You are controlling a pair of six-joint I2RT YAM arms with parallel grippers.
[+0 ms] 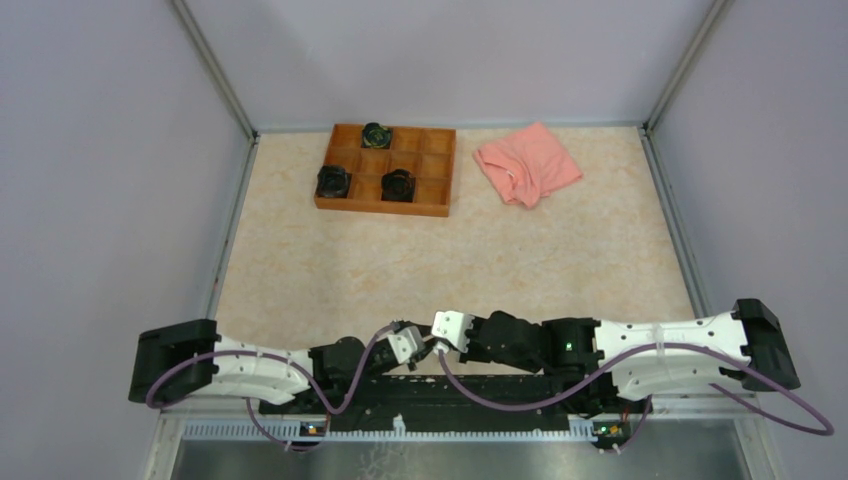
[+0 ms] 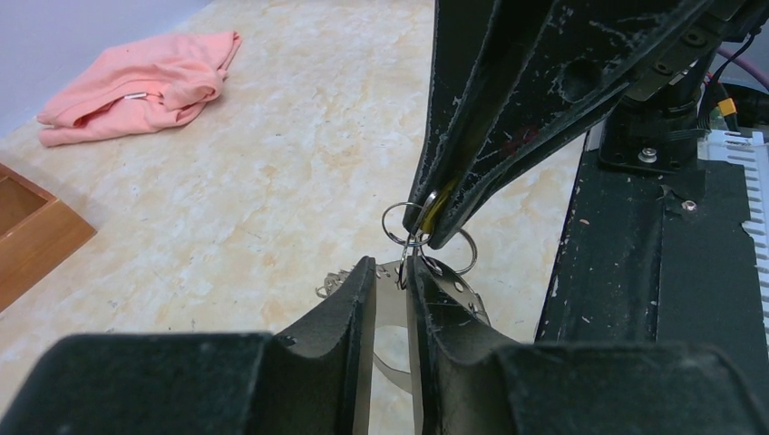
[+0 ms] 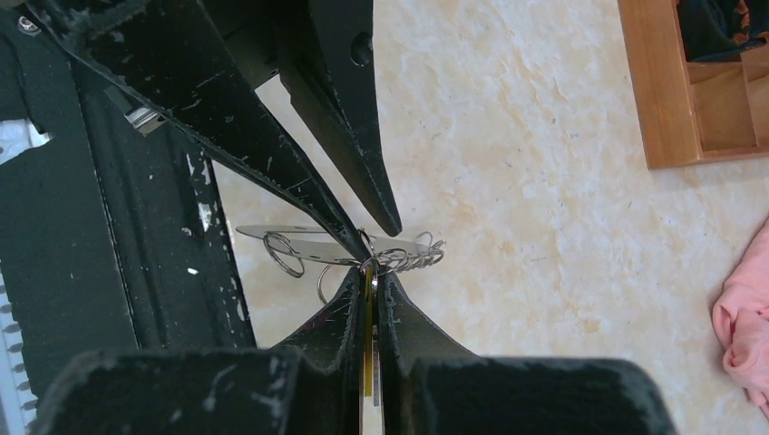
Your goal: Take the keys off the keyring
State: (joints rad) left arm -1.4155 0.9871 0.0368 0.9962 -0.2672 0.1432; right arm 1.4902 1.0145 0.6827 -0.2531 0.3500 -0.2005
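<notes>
Left jaws on keyring [image 2: 458, 292], right on key [image 3: 368, 349] — cloth [image 1: 527, 163], tray [image 1: 380, 208] beyond

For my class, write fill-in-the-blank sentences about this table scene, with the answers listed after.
The wooden tray holds ___ black round objects. The crumpled cloth to its right is ___ in colour. The right gripper is clamped on a key with a ___ head.
Missing words: three, pink, yellow.

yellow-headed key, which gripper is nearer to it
Right. The right gripper has its jaws shut on the yellow-headed key. The left gripper sits just below it in the left wrist view, with its jaws closing on the keyring.
</notes>
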